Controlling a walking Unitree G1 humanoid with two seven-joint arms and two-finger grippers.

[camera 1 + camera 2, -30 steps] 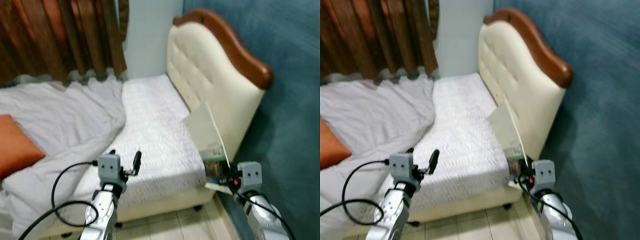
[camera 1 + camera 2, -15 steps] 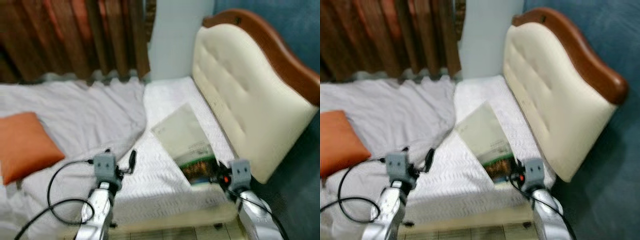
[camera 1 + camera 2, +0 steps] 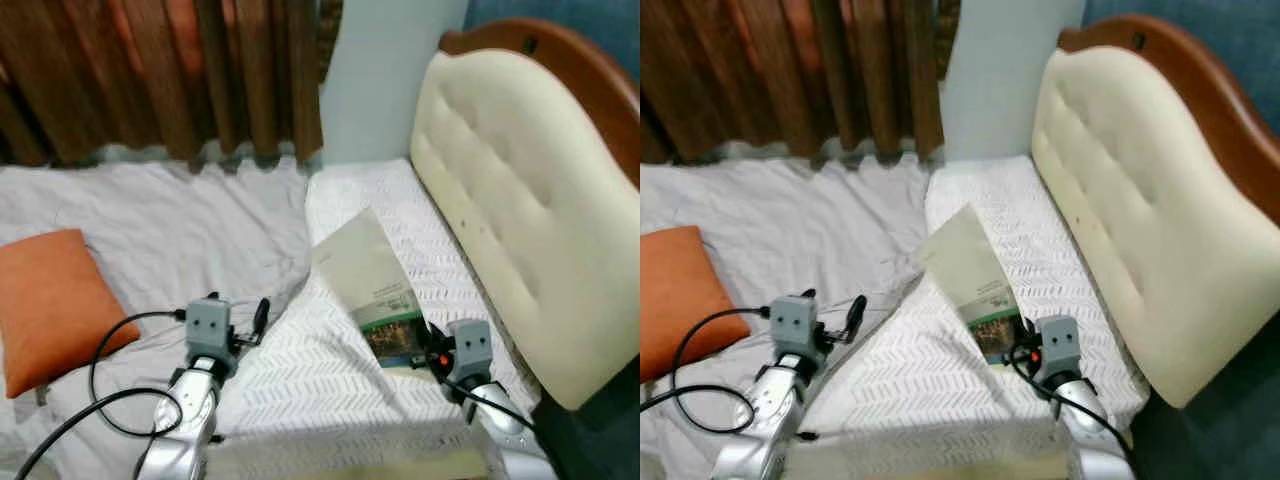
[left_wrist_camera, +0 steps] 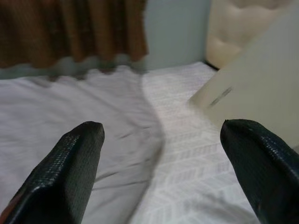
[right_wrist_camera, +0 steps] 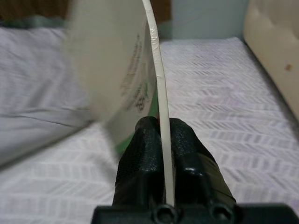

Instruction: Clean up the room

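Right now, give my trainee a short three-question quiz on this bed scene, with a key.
1. True or false: the right gripper is shut on the edge of a thin booklet.
2. Multiple choice: the orange pillow lies (A) against the headboard, (B) on the grey sheet on the robot's left, (C) on the floor.
3. Fill in: the left gripper is ____, holding nothing, above the bed.

Key:
1. True; the fingers pinch the booklet's edge, as the right wrist view shows.
2. B.
3. open; its fingers stand wide apart in the left wrist view.
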